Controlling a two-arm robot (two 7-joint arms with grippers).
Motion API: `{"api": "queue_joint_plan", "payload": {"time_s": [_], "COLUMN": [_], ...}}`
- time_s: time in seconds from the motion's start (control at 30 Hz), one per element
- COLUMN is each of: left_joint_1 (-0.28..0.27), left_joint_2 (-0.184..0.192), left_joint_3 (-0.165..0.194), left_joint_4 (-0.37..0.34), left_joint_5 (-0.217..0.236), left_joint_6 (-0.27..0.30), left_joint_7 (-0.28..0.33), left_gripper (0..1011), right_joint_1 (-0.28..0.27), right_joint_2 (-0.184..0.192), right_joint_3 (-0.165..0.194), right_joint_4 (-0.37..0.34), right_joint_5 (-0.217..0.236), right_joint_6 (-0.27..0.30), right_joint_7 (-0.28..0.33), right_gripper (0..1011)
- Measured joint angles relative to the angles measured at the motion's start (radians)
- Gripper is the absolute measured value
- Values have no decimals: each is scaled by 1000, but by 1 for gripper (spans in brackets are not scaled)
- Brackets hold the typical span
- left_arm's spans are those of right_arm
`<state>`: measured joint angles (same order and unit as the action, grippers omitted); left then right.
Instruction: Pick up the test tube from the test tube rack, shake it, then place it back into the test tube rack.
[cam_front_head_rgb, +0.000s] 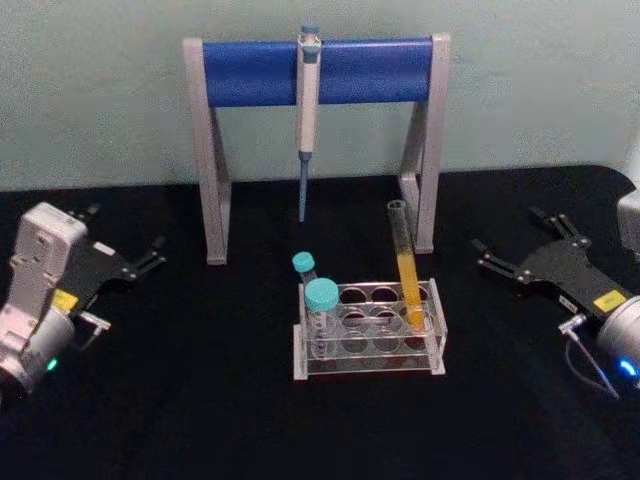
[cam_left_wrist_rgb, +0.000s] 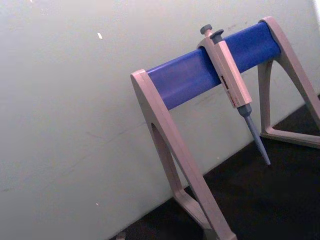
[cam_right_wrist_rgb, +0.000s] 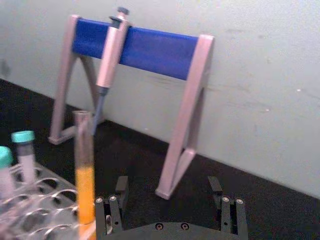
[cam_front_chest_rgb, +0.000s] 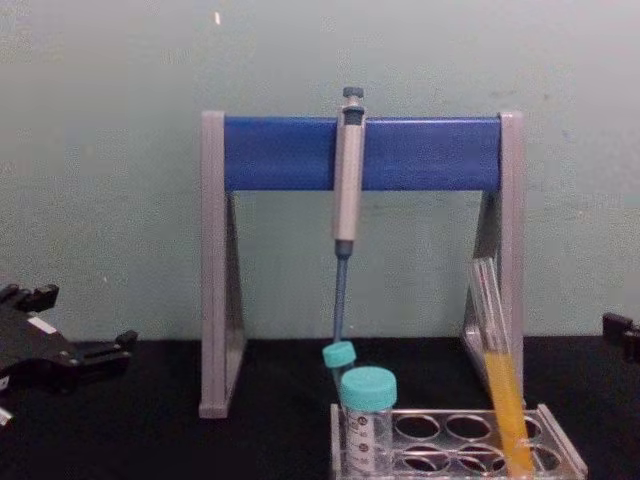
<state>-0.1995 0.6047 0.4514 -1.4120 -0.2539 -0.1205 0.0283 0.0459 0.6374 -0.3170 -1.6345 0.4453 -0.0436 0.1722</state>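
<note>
**Tube in the rack, both pincers clear of it**

The test tube stands in the test tube rack, in the rack's right-hand column, with its orange-yellow liquid filling the lower half. It leans, its open top tipped back and a little to the left. I cannot tell which row it sits in. Nothing grips it. The layout would fit either end of the task, and I judge this to be the start. On that reading the pick-up, the shake and the return are all left to do.

The right pincer sits low over the black table, to the right of the rack and well apart from it. Its fingers are spread wide and hold nothing. In the right wrist view the tube rises ahead of the right pincer. It is off to one side of the gap between the fingers, not in line with it. To close on the glass above the rack, the pincer would have to travel leftward across the table.

The left pincer is parked at the far left of the table, its fingers also apart and empty. It is farther from the tube, with the two teal-capped tubes in the rack's left column between them.
</note>
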Motion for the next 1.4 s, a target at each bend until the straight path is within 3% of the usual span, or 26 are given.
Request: {"api": "queue_joint_plan", "payload": {"time_s": [0.37, 0.67, 0.97, 1.4], "left_joint_1": [0, 0, 0, 0], "left_joint_2": [0, 0, 0, 0], "left_joint_3": [0, 0, 0, 0], "left_joint_4": [0, 0, 0, 0], "left_joint_5": [0, 0, 0, 0], "left_joint_6": [0, 0, 0, 0], "left_joint_7": [0, 0, 0, 0], "left_gripper": [1001, 1001, 1002, 1001], "right_joint_1": [-62, -92, -74, 12], "right_joint_2": [34, 45, 25, -34], "right_joint_3": [46, 57, 34, -17], "right_joint_4": [-68, -107, -114, -85], "right_joint_5": [58, 61, 41, -10], "right_joint_6": [37, 65, 113, 209], "right_joint_7": [88, 139, 176, 215], "right_gripper": [1000, 1000, 1000, 1000]}}
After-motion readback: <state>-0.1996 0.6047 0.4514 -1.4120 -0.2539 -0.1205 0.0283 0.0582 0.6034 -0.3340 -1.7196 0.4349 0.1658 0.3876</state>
